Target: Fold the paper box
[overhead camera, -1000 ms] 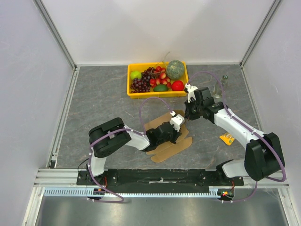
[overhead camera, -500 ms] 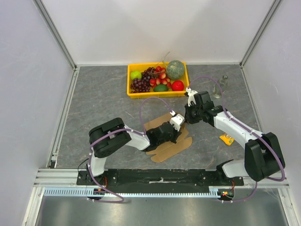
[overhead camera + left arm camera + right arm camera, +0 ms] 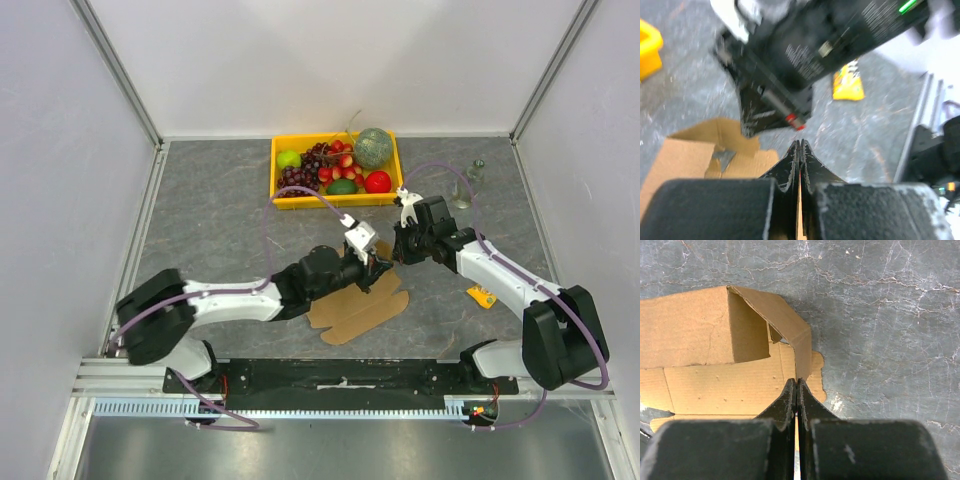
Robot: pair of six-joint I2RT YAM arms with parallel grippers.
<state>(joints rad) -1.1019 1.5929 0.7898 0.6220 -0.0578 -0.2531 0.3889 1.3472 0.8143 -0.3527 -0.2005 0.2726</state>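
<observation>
The paper box (image 3: 358, 310) is a brown cardboard sheet lying mostly flat on the grey table, in front of both grippers. In the right wrist view one flap (image 3: 790, 330) stands raised and folded over the sheet (image 3: 725, 385). My right gripper (image 3: 797, 382) is shut, its tips right at the near end of that raised flap. My left gripper (image 3: 800, 145) is shut too, with nothing between its fingers, just past the right edge of the cardboard (image 3: 695, 160). From above, the left gripper (image 3: 376, 264) and right gripper (image 3: 398, 254) sit close together at the sheet's far right corner.
A yellow crate (image 3: 283, 196) filled with fruit stands at the back middle. A yellow packet (image 3: 484, 294) lies right of the box under the right arm. A small clear glass object (image 3: 472, 176) is at the back right. The right arm's black body (image 3: 790, 70) looms just ahead of the left gripper.
The left arm has stretched out and lifted off the cardboard, its gripper moving up and right toward the right gripper. The right gripper has shifted slightly nearer the box.
</observation>
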